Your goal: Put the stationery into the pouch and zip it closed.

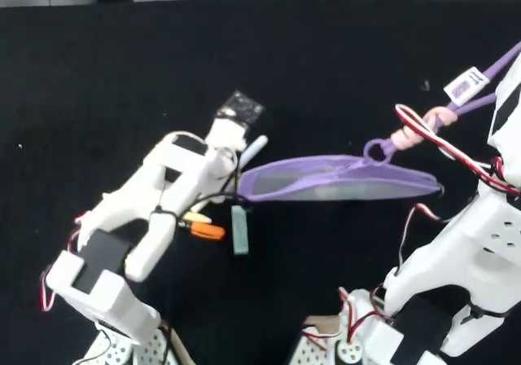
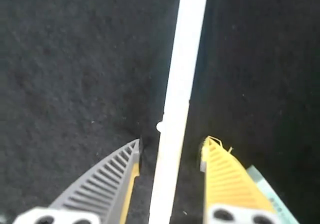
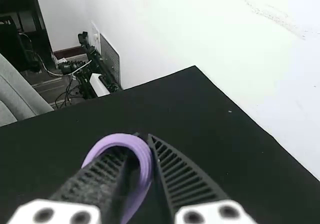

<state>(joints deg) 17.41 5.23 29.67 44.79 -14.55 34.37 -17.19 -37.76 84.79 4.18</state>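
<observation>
Two white arms stand at the near edge of one black desk (image 1: 98, 63): the left arm (image 1: 155, 210) leans toward the middle, and the right arm (image 1: 480, 235) rises by the right edge. One purple pouch (image 1: 334, 179) sits mid-desk, its long axis parallel to the far edge and its tapered end toward the right edge. One purple strap (image 1: 488, 70) runs from it toward the far right corner. The right gripper (image 3: 144, 139) is clamped on that strap. The left gripper (image 2: 172, 143) has its fingers apart, either side of one white pen (image 1: 254, 149). The pen slants toward the far right corner, just beside the pouch's left end. Nearer the near edge lie one orange marker (image 1: 205, 230), lengthwise along that edge, and one green-grey stick (image 1: 239, 231), pointing near-to-far.
</observation>
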